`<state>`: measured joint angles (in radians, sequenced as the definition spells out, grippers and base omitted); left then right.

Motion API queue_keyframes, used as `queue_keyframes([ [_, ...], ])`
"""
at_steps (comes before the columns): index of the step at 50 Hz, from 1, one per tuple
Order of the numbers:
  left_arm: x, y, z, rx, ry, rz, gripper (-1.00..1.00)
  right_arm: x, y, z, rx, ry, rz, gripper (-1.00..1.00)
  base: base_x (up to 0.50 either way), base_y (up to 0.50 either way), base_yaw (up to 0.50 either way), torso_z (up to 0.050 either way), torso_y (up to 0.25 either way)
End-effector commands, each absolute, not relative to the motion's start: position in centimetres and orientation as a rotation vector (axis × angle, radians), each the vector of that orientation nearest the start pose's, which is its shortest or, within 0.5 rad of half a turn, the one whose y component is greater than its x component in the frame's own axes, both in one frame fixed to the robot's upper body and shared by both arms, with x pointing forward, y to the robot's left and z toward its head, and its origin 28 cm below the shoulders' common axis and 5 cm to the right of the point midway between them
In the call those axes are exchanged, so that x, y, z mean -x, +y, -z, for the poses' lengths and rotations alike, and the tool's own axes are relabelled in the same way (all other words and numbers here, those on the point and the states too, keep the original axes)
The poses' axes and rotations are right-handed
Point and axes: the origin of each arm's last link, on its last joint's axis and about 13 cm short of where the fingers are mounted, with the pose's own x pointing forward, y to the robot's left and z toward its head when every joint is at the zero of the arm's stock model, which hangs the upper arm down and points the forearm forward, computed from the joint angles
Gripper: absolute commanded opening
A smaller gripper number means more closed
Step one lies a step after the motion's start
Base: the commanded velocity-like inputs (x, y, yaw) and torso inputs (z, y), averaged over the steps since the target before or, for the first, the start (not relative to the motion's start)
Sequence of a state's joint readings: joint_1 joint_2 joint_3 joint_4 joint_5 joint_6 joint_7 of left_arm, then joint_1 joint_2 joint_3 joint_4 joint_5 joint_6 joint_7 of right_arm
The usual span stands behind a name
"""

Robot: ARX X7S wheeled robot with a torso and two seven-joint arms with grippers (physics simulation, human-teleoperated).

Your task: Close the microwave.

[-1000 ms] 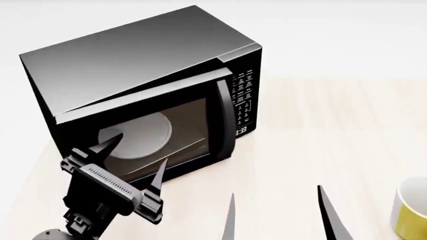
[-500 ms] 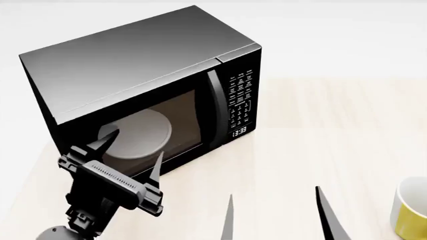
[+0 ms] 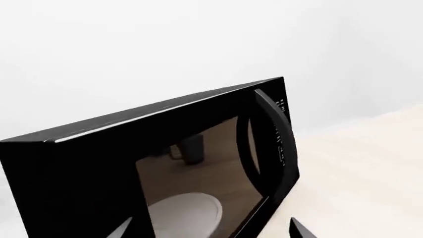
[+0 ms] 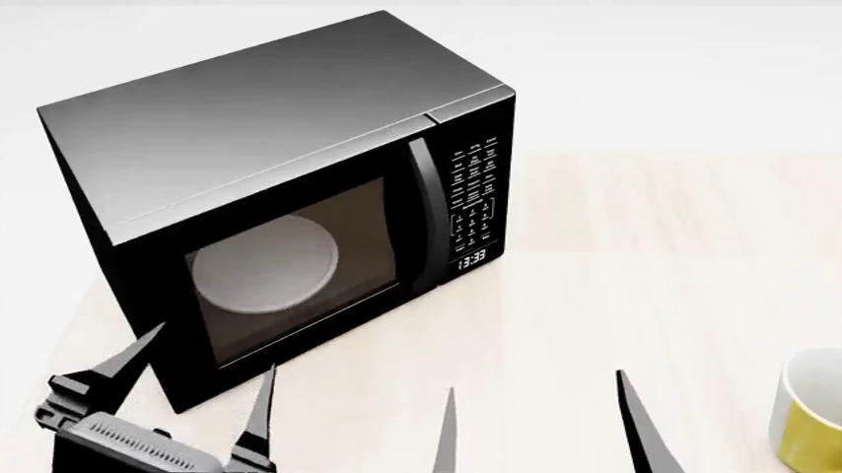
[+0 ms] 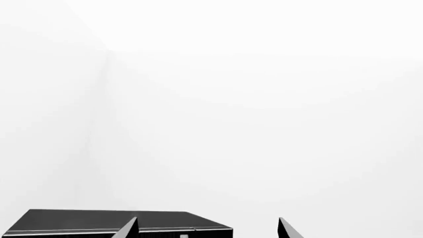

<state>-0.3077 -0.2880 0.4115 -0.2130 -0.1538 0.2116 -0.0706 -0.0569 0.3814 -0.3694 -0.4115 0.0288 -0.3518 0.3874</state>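
The black microwave (image 4: 263, 128) stands on the light wooden table (image 4: 658, 246), its glass door (image 4: 296, 271) flush with the keypad panel (image 4: 476, 192). The curved handle (image 4: 424, 207) and white turntable plate (image 4: 267, 264) show. My left gripper (image 4: 208, 360) is open and empty, just in front of the door's lower left corner and apart from it. In the left wrist view the microwave (image 3: 79, 163) fills the frame beyond the left gripper (image 3: 210, 225). My right gripper (image 4: 533, 389) is open and empty, to the right of the microwave. The right wrist view shows the right gripper (image 5: 207, 225) and the microwave's top (image 5: 99, 219).
A yellow and white mug (image 4: 809, 414) stands at the right edge of the table. A dim mug-like shape (image 3: 190, 148) shows through the door glass. A plain white wall lies behind.
The door was ajar a second ago and now sits shut. My left gripper has drawn back from the door toward the near left. The right gripper has barely moved.
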Motion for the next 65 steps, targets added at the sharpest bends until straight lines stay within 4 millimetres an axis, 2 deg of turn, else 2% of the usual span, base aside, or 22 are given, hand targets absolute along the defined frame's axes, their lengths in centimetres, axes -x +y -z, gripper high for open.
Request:
queue_keyframes([
  [1, -21.3, 21.1, -4.5, -0.175, -0.162, 0.323, 1.0, -17.8, -8.7, -9.9, 0.062, -0.644, -0.12, 1.0, 0.0, 0.0, 0.0, 0.0, 0.0],
  [10, -19.8, 22.5, -4.4, -0.162, -0.162, 0.232, 1.0, -17.9, -8.7, -9.7, 0.058, -0.63, -0.115, 1.0, 0.0, 0.0, 0.0, 0.0, 0.0],
  [14, -19.5, 24.2, -4.8, -0.173, -0.196, 0.118, 1.0, -18.0, -8.7, -9.5, 0.061, -0.62, -0.11, 1.0, 0.0, 0.0, 0.0, 0.0, 0.0],
  [21, -19.4, 26.9, -6.2, -0.088, -0.231, -0.062, 1.0, -18.8, -9.1, -9.0, 0.066, -0.595, -0.07, 1.0, 0.0, 0.0, 0.0, 0.0, 0.0],
  [26, -19.3, 29.1, -6.6, -0.122, -0.243, -0.177, 1.0, -20.1, -10.4, -8.7, 0.066, -0.549, 0.022, 1.0, 0.0, 0.0, 0.0, 0.0, 0.0],
  [32, -19.5, 30.5, -8.1, -0.137, -0.287, -0.257, 1.0, -21.4, -12.3, -9.1, 0.059, -0.525, 0.136, 1.0, 0.0, 0.0, 0.0, 0.0, 0.0],
  [39, -19.1, 32.8, -13.5, -0.163, -0.482, -0.439, 1.0, -23.1, -16.7, -12.7, 0.048, -0.593, 0.475, 1.0, 0.0, 0.0, 0.0, 0.0, 0.0],
  [41, -18.2, 33.8, -16.1, -0.167, -0.583, -0.553, 1.0, -22.2, -19.3, -15.4, -0.004, -0.7, 0.688, 1.0, 0.0, 0.0, 0.0, 0.0, 0.0],
  [43, -17.4, 34.5, -17.2, -0.156, -0.636, -0.645, 1.0, -21.3, -20.3, -16.7, -0.017, -0.757, 0.756, 1.0, 0.0, 0.0, 0.0, 0.0, 0.0],
  [46, -16.6, 35.1, -18.0, -0.137, -0.673, -0.734, 1.0, -20.1, -21.1, -18.2, -0.007, -0.852, 0.835, 1.0, 0.0, 0.0, 0.0, 0.0, 0.0],
  [53, -14.4, 36.1, -20.3, -0.089, -0.799, -0.896, 1.0, -17.7, -21.0, -21.1, 0.082, -1.076, 0.905, 1.0, 0.0, 0.0, 0.0, 0.0, 0.0],
  [65, -15.0, 35.2, -19.9, -0.094, -0.798, -0.87, 1.0, -17.5, -20.7, -21.3, 0.105, -1.097, 0.878, 1.0, 0.0, 0.0, 0.0, 0.0, 0.0],
])
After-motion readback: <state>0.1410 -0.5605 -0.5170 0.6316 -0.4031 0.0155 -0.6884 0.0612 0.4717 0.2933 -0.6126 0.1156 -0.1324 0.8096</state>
